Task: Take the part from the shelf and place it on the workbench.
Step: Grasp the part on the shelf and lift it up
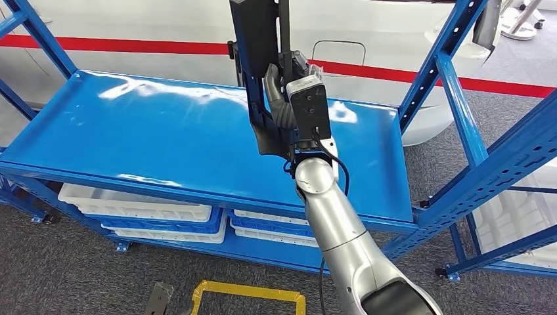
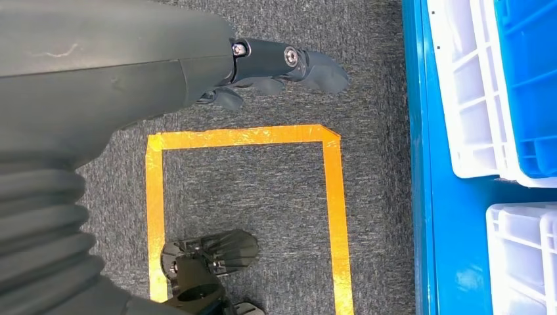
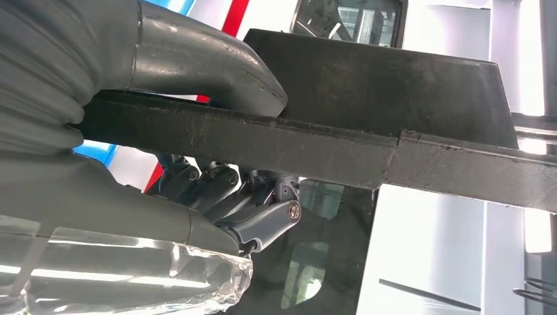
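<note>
A long black flat part (image 1: 259, 72) stands upright above the blue shelf board (image 1: 164, 138), lifted clear of it. My right hand (image 1: 289, 98) grips the part near its lower half, on a silver arm rising from below. The right wrist view shows the thumb (image 3: 217, 59) pressed on one face of the part (image 3: 368, 92) with the darker fingers (image 3: 263, 210) curled under the other side. In the left wrist view my left hand (image 2: 263, 65) hangs over the carpet, fingers loosely curled with nothing in them.
Blue shelf uprights (image 1: 453, 98) frame the board at the right and left. White and blue bins (image 1: 151, 213) sit on the lower shelf. A yellow tape rectangle (image 2: 243, 210) marks the grey carpet. A white car with a red belt stretched in front of it stands behind the rack.
</note>
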